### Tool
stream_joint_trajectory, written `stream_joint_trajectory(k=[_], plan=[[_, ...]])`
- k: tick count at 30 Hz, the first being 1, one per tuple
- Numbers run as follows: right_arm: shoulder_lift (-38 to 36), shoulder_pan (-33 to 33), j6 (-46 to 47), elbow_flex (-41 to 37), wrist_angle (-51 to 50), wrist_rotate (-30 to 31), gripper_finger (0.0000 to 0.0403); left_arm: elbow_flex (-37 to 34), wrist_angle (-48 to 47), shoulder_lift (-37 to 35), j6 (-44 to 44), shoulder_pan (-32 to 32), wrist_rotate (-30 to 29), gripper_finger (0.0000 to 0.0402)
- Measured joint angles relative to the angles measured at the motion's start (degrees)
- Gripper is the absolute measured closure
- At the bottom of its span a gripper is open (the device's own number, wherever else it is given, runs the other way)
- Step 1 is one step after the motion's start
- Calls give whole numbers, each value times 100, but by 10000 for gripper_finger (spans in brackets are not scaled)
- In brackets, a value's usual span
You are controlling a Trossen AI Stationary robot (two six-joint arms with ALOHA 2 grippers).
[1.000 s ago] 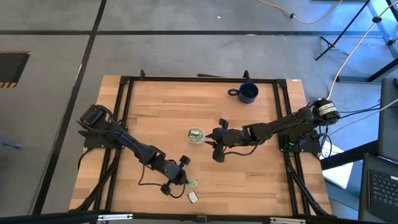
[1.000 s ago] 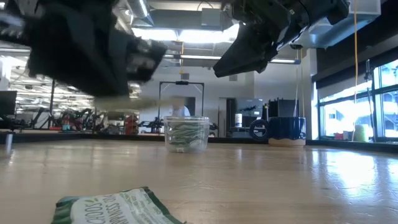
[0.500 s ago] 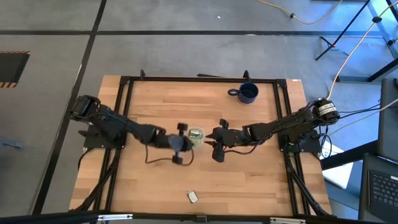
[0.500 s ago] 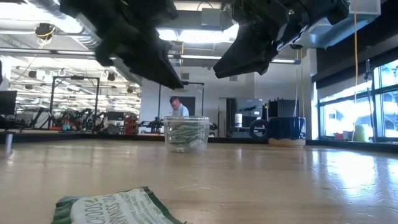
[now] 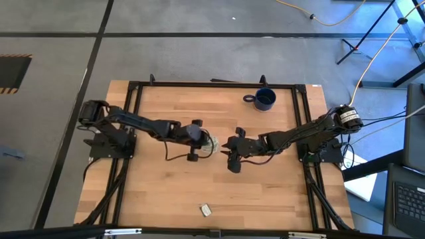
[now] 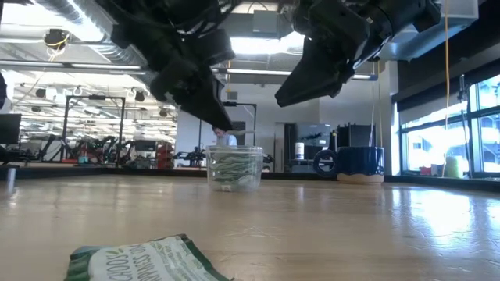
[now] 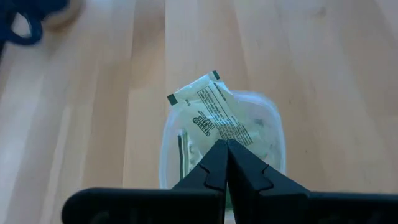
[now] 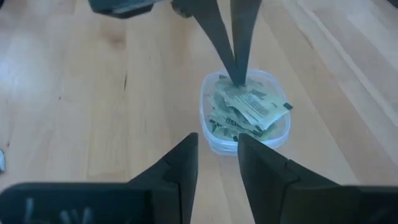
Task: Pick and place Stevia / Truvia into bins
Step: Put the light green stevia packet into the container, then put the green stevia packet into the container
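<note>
The left hand is hanging over the clear cup near the middle of the bench, its fingers pressed together on one corner of a green-and-white sachet. In the left wrist view the sachet is sticking out past the fingertips, directly above the cup's mouth and not yet lying inside it. The right wrist view is showing the same thing from the other side: the two dark fingers of the left hand are pointing down into the cup, pinching the sachet just above the pile of sachets already filling it.

The right hand is waiting just beside the cup on its other side, fingers slightly parted and gripping nothing.

In the low view both hands are hanging above the cup, the left hand closer to its rim.

One loose sachet is lying well apart from the cup, near the bench's front edge; it is filling the foreground of the low view. A blue mug is standing near the far edge.
</note>
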Motion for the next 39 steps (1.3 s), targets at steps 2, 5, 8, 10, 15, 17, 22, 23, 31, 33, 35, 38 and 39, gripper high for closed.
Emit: stream_joint_trajectory(k=[2, 5, 8, 10, 15, 17, 22, 23, 31, 33, 35, 38, 39], plan=[[0, 0, -2, 0, -7, 0, 286, 0, -7, 105, -2, 14, 54, 400], [0, 0, -2, 0, -10, 0, 286, 0, -11, 356, -2, 5, 207, 400], [0, 0, 2, 0, -12, 0, 286, 0, 3, 508, -12, -14, 112, 400], [0, 0, 3, 0, -15, 0, 286, 2, 10, 551, -104, -13, 96, 400], [0, 0, 4, 0, -18, 0, 286, 2, -2, 554, -155, -13, 86, 394], [0, 0, 4, 0, -16, 0, 286, 2, 4, 554, -160, -13, 84, 388], [0, 0, 7, 0, -14, 0, 286, 2, 7, 552, -160, -14, 84, 373], [0, 0, 7, 0, -13, 0, 286, 2, 10, 552, -157, -13, 84, 371], [-2, 0, 7, 0, -5, 0, 286, 0, -11, 293, -157, -13, 84, 359], [-2, 0, 7, 0, -1, 0, 286, 0, -20, 155, -153, -13, 84, 359], [-2, 0, 7, 0, 6, 0, 286, 0, -33, 31, -153, -13, 84, 360], [-2, 16, -38, 0, 118, -46, 286, 0, -246, -294, -149, -28, 198, 361], [-3, 41, -159, 0, 202, -176, 286, 0, -354, -424, -151, -46, 267, 360]])
